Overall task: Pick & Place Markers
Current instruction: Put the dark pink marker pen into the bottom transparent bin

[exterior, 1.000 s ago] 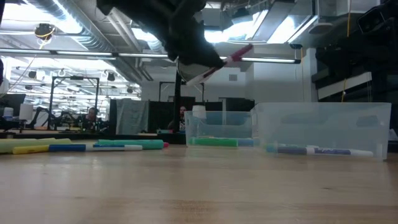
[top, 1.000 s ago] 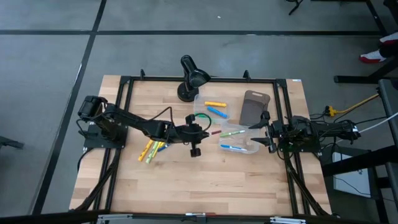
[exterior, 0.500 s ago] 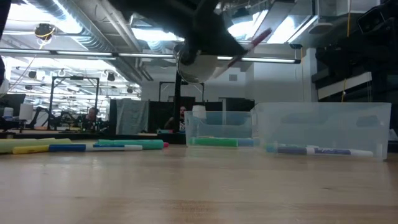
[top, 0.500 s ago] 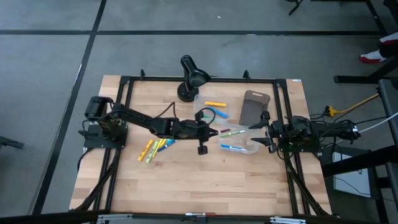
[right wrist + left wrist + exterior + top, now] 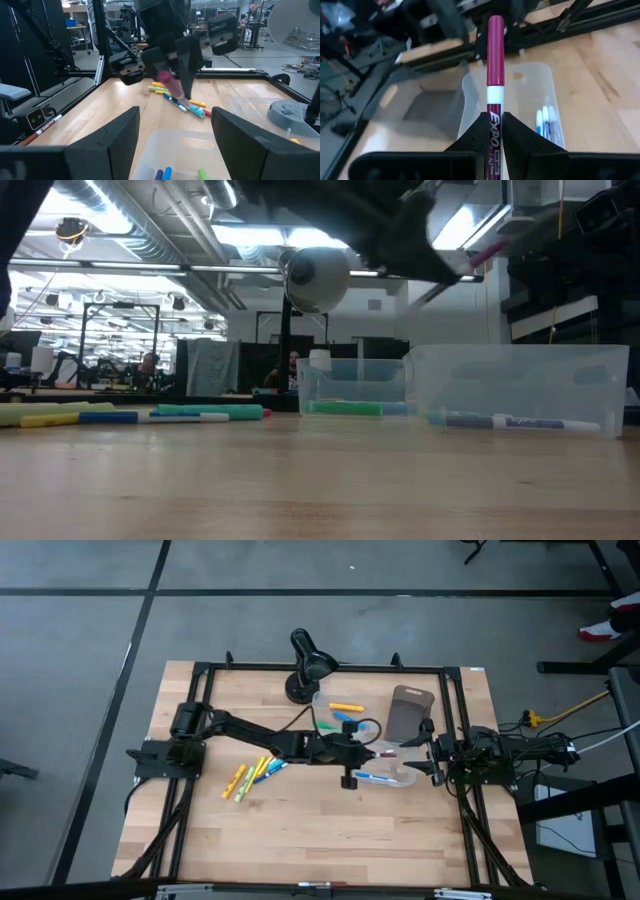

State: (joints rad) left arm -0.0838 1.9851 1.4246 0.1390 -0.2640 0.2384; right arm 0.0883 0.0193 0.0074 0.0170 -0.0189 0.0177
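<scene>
Magenta marker [image 5: 494, 75] clamped in left tool [image 5: 494, 131] | label legible only wrist-side

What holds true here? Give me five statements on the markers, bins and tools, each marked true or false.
1. The left tool grips a pink marker. True.
2. The right tool is shut. False: it is open and empty.
3. Loose markers lie on the table. True.
4. The bin below the pink marker is empty. False: it holds at least a blue marker.
5. The pink marker rests inside that bin. False: it is held in the air above it.
</scene>
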